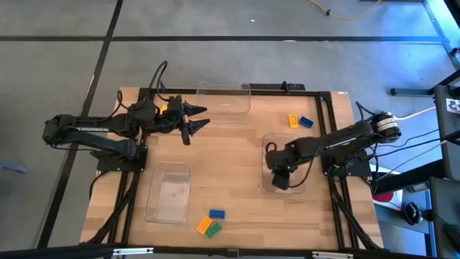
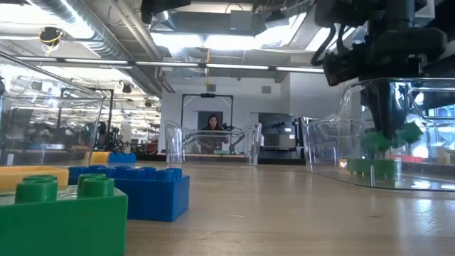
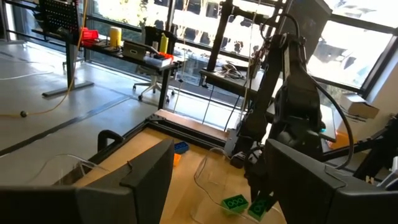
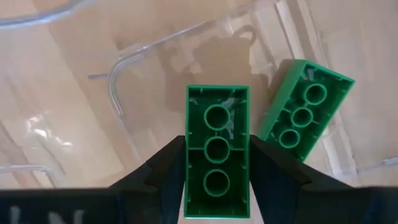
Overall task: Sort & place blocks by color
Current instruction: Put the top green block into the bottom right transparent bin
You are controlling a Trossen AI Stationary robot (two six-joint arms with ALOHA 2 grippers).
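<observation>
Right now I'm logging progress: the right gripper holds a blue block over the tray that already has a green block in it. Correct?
Not quite: the held block is green, not blue. The right wrist view shows the right gripper shut on it above the clear tray, where another green block already lies. The rest is right.

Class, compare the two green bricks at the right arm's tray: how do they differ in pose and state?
The held green brick is clamped between the right hand fingers, above the tray floor; the lying green brick rests free in the clear tray. The held green brick lines up with the hand, while the lying green brick sits skewed to it. Both are green, same shape, hollow undersides showing.
</observation>
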